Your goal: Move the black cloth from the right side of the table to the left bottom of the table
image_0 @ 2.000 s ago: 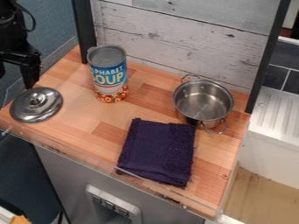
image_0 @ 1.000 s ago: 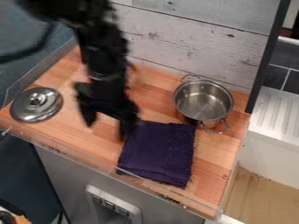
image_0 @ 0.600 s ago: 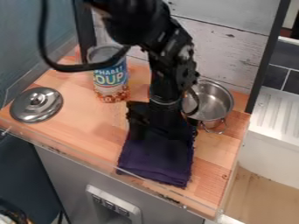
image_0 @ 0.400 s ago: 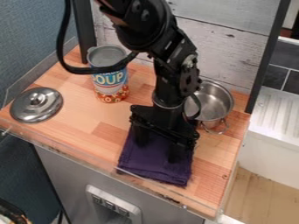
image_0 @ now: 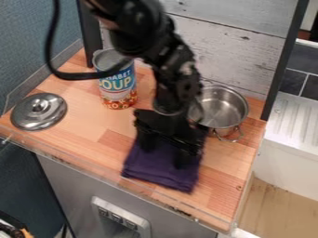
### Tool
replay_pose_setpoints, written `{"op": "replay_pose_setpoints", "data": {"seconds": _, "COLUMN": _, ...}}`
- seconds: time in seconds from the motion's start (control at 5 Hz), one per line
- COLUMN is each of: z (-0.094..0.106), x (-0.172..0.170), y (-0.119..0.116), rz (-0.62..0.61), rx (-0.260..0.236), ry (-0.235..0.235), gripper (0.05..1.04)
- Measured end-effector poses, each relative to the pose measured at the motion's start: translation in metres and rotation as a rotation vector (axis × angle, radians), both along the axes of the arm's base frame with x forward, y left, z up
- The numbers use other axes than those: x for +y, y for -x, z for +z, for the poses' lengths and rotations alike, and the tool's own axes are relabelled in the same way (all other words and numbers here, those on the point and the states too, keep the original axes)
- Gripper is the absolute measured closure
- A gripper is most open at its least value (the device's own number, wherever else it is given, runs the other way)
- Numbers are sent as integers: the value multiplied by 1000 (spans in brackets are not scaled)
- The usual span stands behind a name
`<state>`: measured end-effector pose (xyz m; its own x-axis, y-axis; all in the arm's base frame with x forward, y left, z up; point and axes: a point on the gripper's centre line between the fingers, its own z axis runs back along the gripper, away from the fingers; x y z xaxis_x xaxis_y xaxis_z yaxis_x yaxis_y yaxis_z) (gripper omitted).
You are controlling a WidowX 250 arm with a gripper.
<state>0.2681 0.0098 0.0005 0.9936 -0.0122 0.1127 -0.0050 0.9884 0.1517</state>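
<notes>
Most is left undone: the dark cloth (image_0: 162, 173) is reached by the spread end effector (image_0: 165, 154), well right of the lid (image_0: 38, 111).

Beneath my hand (image_0: 164, 156), a dark purple folded cloth (image_0: 159, 168) lies flat on the wooden tabletop (image_0: 227, 162), near its front edge.

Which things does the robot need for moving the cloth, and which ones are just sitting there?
For the job:
- dark purple cloth, the thing to move
- gripper, over the cloth
- wooden table, where the cloth gets its new spot

Just lying about:
- soup can
- metal pot
- shiny lid
</notes>
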Motion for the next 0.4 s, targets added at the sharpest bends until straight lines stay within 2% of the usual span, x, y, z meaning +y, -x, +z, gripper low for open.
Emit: {"op": "replay_pose_setpoints", "data": {"seconds": 0.4, "z": 3, "x": 93, "y": 14, "rz": 35, "rx": 20, "ry": -11, "gripper": 83}}
